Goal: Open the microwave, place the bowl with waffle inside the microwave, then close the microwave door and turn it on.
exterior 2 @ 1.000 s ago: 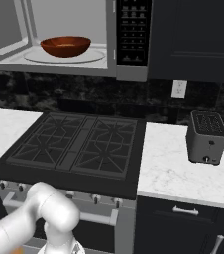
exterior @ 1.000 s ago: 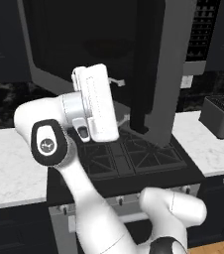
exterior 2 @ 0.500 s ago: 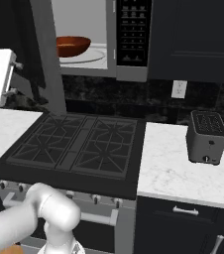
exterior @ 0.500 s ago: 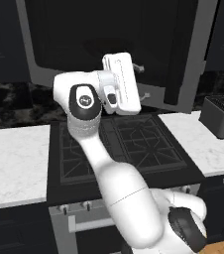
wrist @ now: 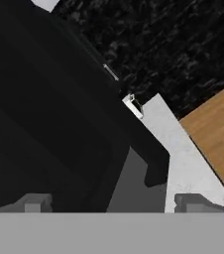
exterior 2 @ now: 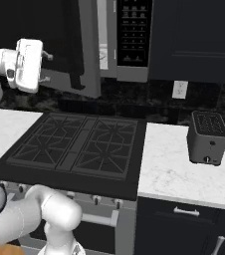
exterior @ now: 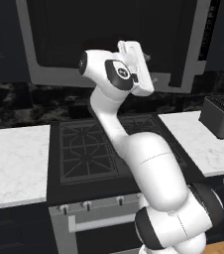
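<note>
Swinging partway toward its frame, the wide grey-framed microwave door (exterior 2: 82,47) with its dark glass window stands at an angle, neither wide open nor shut, above the black gas cooktop (exterior 2: 77,149). Its dark vertical handle (exterior 2: 76,82) runs up and down along the free edge, so the door's long free edge is upright. Behind it sits the large grey-steel microwave (exterior 2: 129,40), its black button panel to the right. We cannot see the bowl or waffle from here, so we judge they are inside, hidden by the door.

Our white two-finger gripper (exterior 2: 46,67) hangs just beside the door's outer glass face, on the side away from the cavity, fingers spread wide and holding nothing. In the hand view the dark glass and the grey door edge (wrist: 134,186) lie right ahead of the fingertips (wrist: 32,203). We judge the coming push must go from the gripper toward the microwave body, pressing the door's outer face home.

Off to the right, a small dark slotted toaster (exterior 2: 207,138) stands on the white marble counter (exterior 2: 176,174).
</note>
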Available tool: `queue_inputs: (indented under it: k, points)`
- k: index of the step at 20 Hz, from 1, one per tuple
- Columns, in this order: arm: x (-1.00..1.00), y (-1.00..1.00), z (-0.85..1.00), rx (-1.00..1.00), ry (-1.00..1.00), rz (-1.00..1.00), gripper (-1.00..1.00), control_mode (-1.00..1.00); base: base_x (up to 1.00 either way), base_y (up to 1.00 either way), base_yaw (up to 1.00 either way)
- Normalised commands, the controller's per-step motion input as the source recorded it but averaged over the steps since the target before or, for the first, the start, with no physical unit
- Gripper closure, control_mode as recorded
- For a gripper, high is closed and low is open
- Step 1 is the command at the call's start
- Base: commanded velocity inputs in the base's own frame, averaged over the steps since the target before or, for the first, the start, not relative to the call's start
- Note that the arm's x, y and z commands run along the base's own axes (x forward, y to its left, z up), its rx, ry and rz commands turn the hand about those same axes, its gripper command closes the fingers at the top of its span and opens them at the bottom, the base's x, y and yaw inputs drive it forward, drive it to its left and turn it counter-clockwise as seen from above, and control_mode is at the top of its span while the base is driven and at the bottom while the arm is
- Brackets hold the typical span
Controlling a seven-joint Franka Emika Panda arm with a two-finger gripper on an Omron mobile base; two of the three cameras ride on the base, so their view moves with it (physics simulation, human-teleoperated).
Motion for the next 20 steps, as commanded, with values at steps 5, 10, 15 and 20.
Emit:
queue_inputs:
  k: [5,10,15,20]
  points:
    - [0.73,-0.57,0.0,0.16,0.01,0.35,-1.0,-1.0,0.0,0.0,0.0]
    - [0.7,-0.5,0.0,0.14,0.04,0.32,-1.0,-1.0,0.0,0.0,0.0]
    - [0.76,-0.19,0.0,0.05,0.1,0.21,-1.0,-1.0,0.0,0.0,0.0]
    - [0.88,-0.02,0.0,0.0,0.09,0.11,-1.0,-1.0,0.0,0.0,0.0]
